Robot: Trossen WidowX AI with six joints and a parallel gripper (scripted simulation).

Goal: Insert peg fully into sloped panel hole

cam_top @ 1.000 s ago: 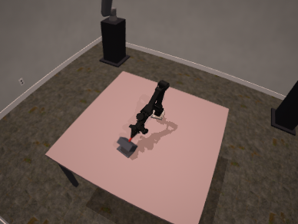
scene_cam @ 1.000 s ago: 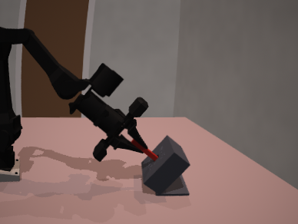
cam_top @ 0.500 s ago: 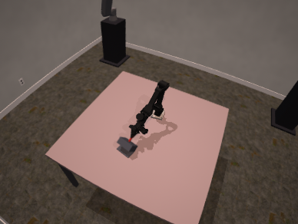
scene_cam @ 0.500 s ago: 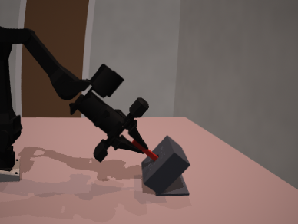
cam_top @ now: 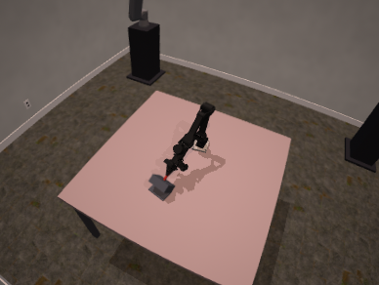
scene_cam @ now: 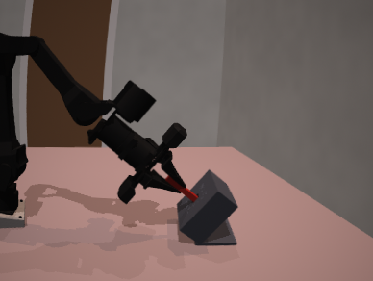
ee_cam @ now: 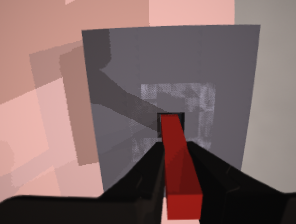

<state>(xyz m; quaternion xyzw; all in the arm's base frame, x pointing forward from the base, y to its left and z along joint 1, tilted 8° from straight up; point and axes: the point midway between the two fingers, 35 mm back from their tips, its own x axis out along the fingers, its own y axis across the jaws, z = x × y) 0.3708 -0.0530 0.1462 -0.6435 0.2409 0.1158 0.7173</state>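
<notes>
The grey sloped panel (scene_cam: 208, 207) sits on the pink table, also in the top view (cam_top: 160, 187) and filling the wrist view (ee_cam: 170, 100). Its square hole (ee_cam: 171, 124) is dark, in the panel's middle. My gripper (scene_cam: 168, 180) is shut on the red peg (scene_cam: 182, 188) and tilted down toward the panel face. The peg's tip is in the mouth of the hole; most of its length (ee_cam: 179, 165) still shows between my fingers. In the top view the peg (cam_top: 167, 177) is a small red spot at the panel's top.
The arm's base (cam_top: 201, 144) stands on the table behind the panel. Black stands (cam_top: 144, 49) are on the floor beyond the table, one at the far corner and one at the right (cam_top: 365, 142).
</notes>
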